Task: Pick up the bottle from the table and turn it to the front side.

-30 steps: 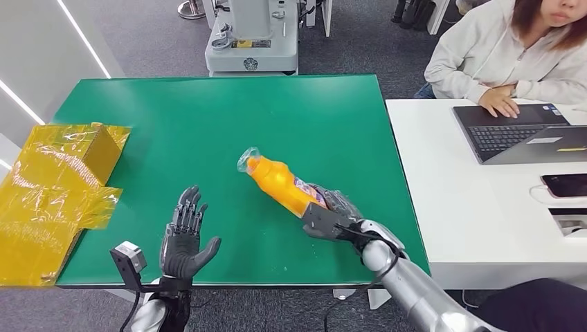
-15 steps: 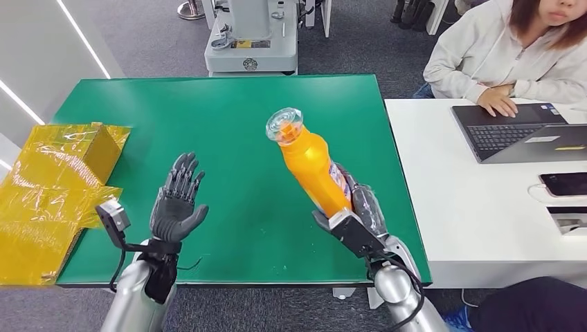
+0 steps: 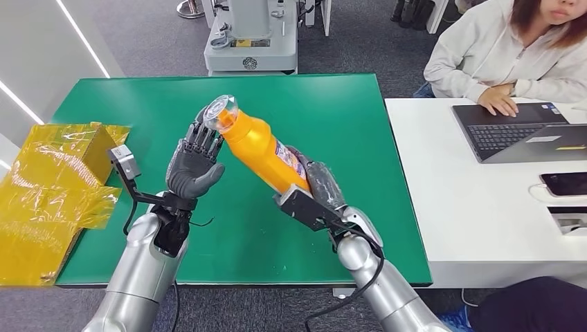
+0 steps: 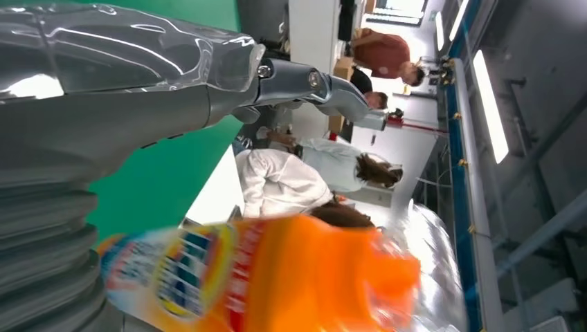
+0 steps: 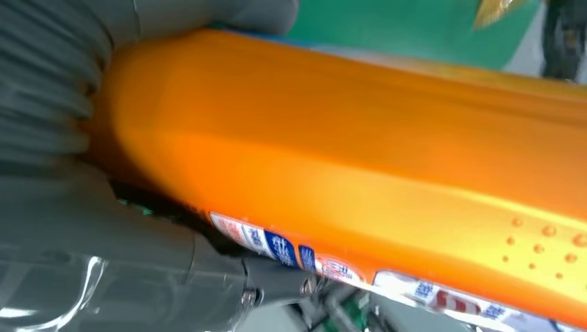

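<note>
Head view: right hand gripped the orange bottle by its base, lifted above the green table, clear cap tilted far-left. Left hand was raised with fingers spread, tips near the cap, grasping nothing. Yellow wrapped box sat at left; a person at a laptop far right.

Left wrist view: bottle label blurred, writing unreadable.

Right wrist view: fingers wrapped the bottle; label strip text illegible.

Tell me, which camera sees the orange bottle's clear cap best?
The head view: the clear cap tops the tilted orange bottle, beside the left hand, while the right hand grips the base. The left wrist view shows a blurred label, the right wrist view a close-up orange side; neither shows the cap clearly.
</note>
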Robot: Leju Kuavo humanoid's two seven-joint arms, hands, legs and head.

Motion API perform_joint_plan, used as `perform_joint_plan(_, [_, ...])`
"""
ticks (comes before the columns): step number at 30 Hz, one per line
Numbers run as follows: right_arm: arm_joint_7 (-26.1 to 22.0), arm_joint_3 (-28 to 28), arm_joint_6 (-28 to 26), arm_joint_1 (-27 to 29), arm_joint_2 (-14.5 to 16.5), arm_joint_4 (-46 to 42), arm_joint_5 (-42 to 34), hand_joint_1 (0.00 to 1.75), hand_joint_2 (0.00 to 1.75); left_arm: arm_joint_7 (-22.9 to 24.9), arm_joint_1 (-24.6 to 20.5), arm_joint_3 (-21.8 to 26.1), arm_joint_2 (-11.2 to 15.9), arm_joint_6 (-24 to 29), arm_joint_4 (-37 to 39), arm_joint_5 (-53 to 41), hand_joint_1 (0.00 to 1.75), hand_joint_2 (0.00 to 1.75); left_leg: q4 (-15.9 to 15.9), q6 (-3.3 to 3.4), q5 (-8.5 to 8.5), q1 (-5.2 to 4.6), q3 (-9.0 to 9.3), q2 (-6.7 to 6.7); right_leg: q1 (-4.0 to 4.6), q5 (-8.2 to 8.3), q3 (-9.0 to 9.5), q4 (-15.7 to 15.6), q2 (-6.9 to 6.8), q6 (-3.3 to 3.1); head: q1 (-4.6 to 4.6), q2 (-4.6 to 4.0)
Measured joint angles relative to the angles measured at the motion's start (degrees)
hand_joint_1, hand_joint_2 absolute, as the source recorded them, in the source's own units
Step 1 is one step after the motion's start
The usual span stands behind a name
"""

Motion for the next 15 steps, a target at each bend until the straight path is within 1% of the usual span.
perform_joint_plan(7, [0.1, 1.5, -0.3, -2.6, 0.6, 6.4, 0.3, 1.75, 1.75, 0.7, -0.5, -2.2, 0.9, -0.4, 0.0, -0.4, 0.00, 1.75, 0.0, 0.00, 0.00, 0.00, -0.04, 0.00, 0.00, 0.00, -0.02, 0.0, -0.01, 0.00, 0.01, 0.00])
perform_joint_plan(15, [0.7, 2.1, -0.2, -4.2, 0.7, 8.7, 1.6, 1.75, 1.75, 0.0, -1.5, -4.4, 1.7, 1.0, 1.3, -2.0, 0.00, 1.75, 0.0, 0.00, 0.00, 0.00, -0.04, 0.00, 0.00, 0.00, -0.04, 0.0, 0.00, 0.00, 0.01, 0.00])
